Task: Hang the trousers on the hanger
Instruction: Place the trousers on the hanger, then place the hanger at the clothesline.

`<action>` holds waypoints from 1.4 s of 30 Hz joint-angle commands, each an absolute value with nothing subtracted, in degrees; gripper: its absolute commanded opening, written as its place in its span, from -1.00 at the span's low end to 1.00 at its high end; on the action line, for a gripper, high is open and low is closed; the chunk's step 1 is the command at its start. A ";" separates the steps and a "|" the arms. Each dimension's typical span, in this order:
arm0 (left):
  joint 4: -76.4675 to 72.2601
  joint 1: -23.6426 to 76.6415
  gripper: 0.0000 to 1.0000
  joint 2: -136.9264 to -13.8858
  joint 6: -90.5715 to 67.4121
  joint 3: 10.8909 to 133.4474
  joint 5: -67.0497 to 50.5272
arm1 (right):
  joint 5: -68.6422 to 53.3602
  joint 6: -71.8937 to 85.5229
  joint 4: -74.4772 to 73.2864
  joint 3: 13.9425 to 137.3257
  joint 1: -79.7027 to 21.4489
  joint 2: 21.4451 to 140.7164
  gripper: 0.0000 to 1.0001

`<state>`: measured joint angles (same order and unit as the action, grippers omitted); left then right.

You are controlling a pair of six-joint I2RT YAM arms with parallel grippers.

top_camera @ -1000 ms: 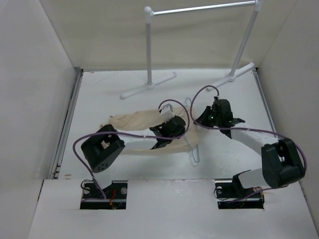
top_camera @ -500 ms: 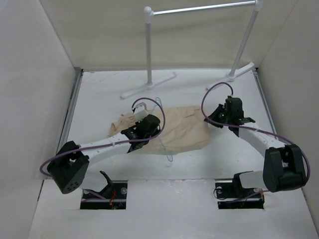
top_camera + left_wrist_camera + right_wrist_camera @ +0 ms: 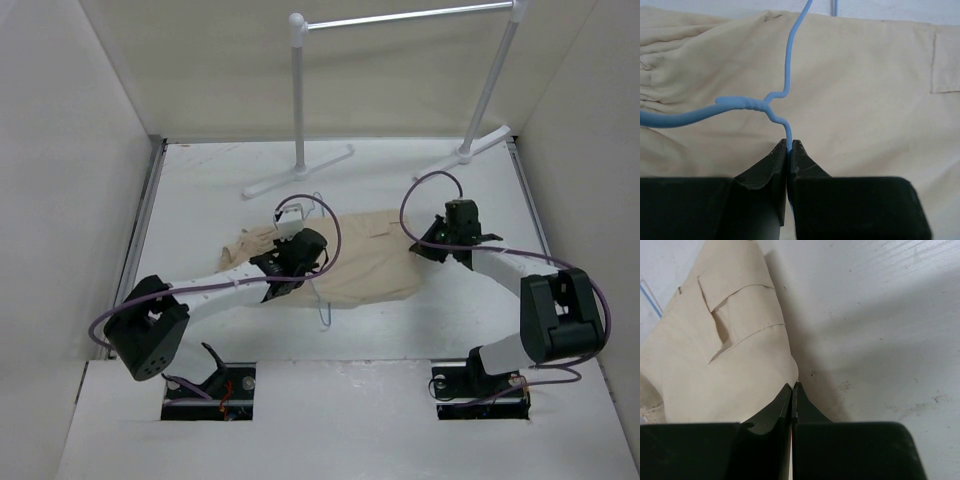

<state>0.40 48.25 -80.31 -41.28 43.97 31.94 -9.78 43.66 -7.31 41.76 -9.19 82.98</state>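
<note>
My left tool (image 3: 790, 146) is clamped on the hanger (image 3: 785, 65) wire, above the trousers (image 3: 865, 130). My right tool (image 3: 792, 388) pinches the trousers' edge.

The trousers (image 3: 725, 365) are pinched at their edge by the right gripper (image 3: 791, 390); a patch pocket (image 3: 740, 315) is seen ahead-left.
</note>
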 commanded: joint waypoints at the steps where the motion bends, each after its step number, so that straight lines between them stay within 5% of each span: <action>1: 0.53 47.51 -1.00 -81.47 -36.12 46.05 36.03 | -7.38 44.30 -4.92 42.89 -9.27 83.84 -0.93; 11: 4.31 52.60 -1.00 -74.10 -36.12 59.84 36.48 | -8.08 46.05 -5.10 41.66 -9.53 81.92 -0.78; 17: 7.11 55.06 -1.00 -73.48 -35.77 67.84 35.51 | -10.37 45.18 -10.18 42.71 -9.62 70.08 0.11; 22: 15.00 56.11 -1.00 -75.05 -34.02 83.27 32.19 | -12.82 41.15 -19.06 50.60 -10.32 54.35 0.35; 27: 20.04 55.24 -0.99 -79.27 -32.87 96.58 26.99 | -18.44 37.62 -19.60 59.92 -19.62 48.69 0.35; 38: 19.34 53.83 -0.99 -84.72 -33.66 104.24 21.98 | -17.58 36.47 -7.48 71.01 -41.34 62.92 0.35; 42: 19.25 53.92 -0.99 -84.55 -33.66 103.98 21.62 | -17.32 36.65 -5.45 70.84 -42.84 66.44 0.09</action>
<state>23.73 53.98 -87.09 -34.11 100.31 22.13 -17.78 37.50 -10.68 68.88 -42.04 66.43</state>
